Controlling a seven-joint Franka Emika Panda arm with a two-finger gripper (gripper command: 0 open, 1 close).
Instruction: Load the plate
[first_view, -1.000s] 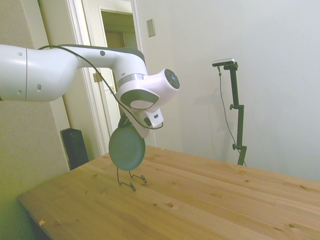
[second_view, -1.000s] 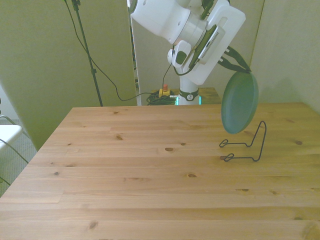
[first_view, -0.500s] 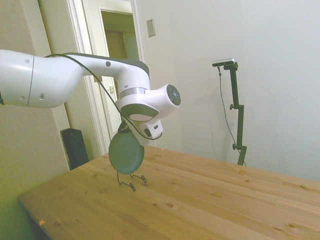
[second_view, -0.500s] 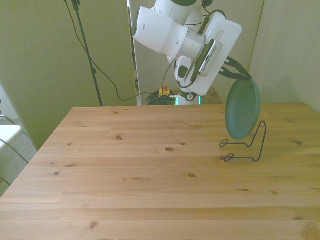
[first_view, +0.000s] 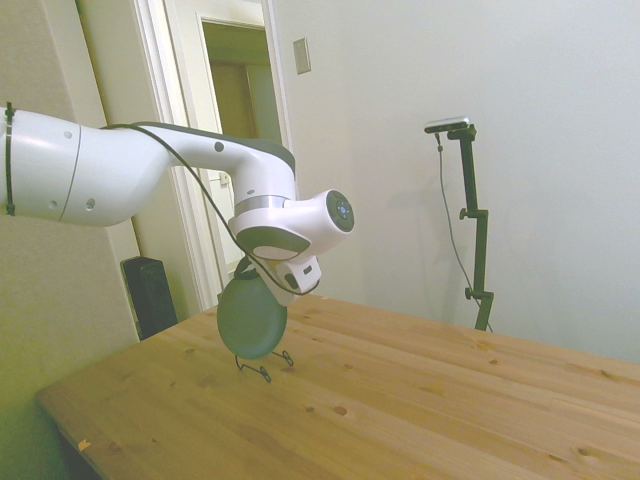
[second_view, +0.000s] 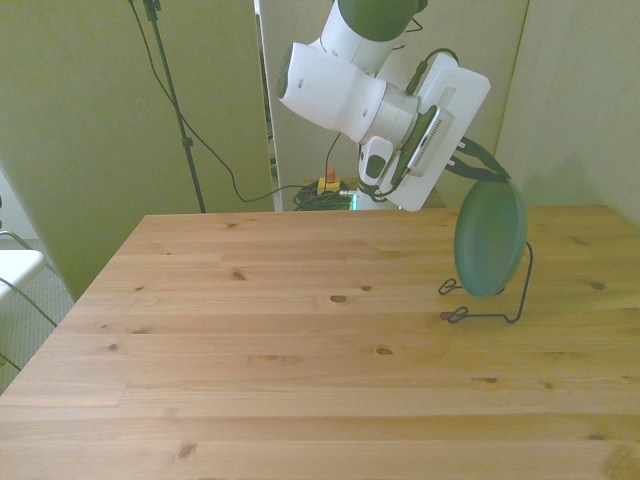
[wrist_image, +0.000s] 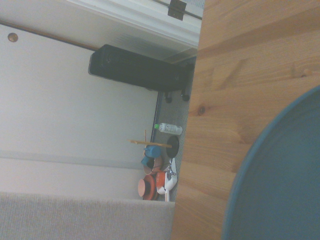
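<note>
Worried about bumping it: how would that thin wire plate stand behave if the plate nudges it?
The wire stand looks thin and light, so it would probably slide on the smooth table. The plate, held on edge by the gripper, is far wider, so it could tip the stand.

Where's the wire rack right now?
The wire rack stands on the table at the front view's right, directly under the plate held on edge.

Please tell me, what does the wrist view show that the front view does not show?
Unlike the front view, the wrist view shows a black box by the wall, a water bottle and small colourful things. The front view, unlike the wrist view, shows the wire stand, the gripper and the arm. Both show the plate and the wooden table.
</note>
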